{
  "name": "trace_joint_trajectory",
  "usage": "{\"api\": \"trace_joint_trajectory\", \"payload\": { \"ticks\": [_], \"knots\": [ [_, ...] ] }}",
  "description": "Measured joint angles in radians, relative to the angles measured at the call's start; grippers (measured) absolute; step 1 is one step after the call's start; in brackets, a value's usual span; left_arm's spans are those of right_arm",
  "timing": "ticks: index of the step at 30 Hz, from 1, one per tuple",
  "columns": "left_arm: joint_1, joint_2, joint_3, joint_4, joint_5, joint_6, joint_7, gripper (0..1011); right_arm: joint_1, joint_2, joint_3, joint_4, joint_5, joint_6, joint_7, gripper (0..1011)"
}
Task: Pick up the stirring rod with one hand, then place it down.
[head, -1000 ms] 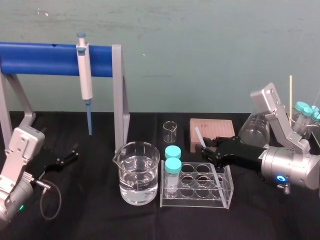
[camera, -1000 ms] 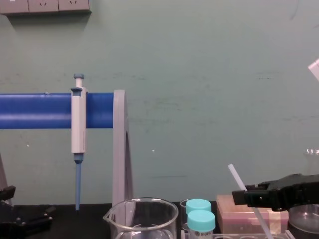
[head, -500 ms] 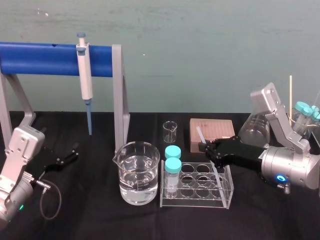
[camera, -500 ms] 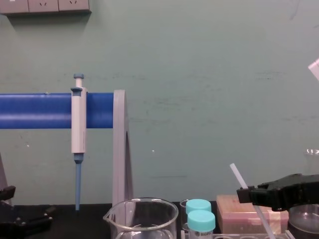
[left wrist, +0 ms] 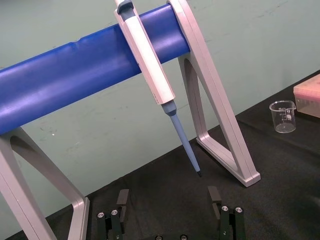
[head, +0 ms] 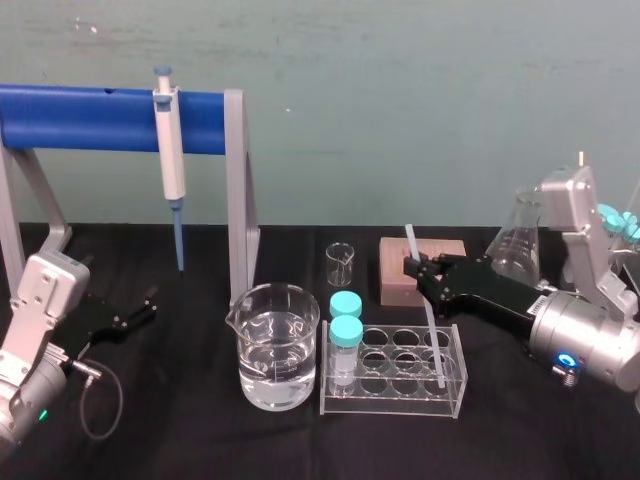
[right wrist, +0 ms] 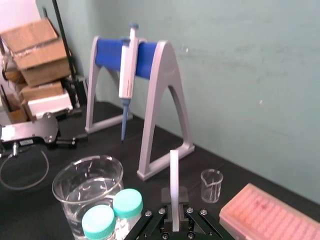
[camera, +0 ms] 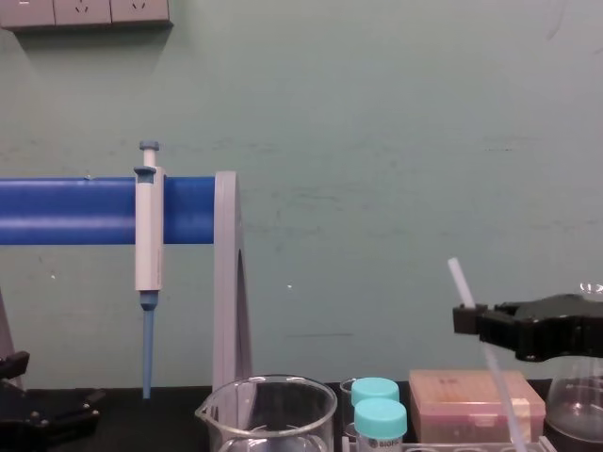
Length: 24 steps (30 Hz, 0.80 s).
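Right of centre, the right tool [head: 412,268], clamped on the rod [head: 429,330], has lifted it higher; set-down remains, while the left tool [head: 137,310] idles spread at lower left.

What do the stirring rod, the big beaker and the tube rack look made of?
The stirring rod, held in the right pincer: milky, translucent, matte; probably plastic, possibly frosted glass. The big beaker: clear, glossy, water visible through it; likely glass. The tube rack: clear flat panels with bright edges; probably acrylic. The left pincer sits idle at the table's left.
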Motion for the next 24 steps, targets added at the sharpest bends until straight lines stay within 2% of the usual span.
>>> {"api": "trace_joint_trajectory", "payload": {
  "ticks": [6, 10, 18, 24],
  "knots": [
    [0.0, 0.0, 0.0, 0.0, 0.0, 0.0, 0.0, 1000, -0.053, -0.001, 0.038, -0.014, 0.004, -0.099, 0.012, 67],
    [0.0, 0.0, 0.0, 0.0, 0.0, 0.0, 0.0, 1000, -0.095, -0.01, 0.072, -0.019, 0.034, -0.17, 0.045, 67],
    [0.0, 0.0, 0.0, 0.0, 0.0, 0.0, 0.0, 1000, -0.13, -0.006, 0.097, -0.037, 0.036, -0.225, 0.066, 67],
    [0.0, 0.0, 0.0, 0.0, 0.0, 0.0, 0.0, 1000, -0.118, -0.006, 0.122, -0.054, 0.029, -0.26, 0.077, 67]
  ]
}}
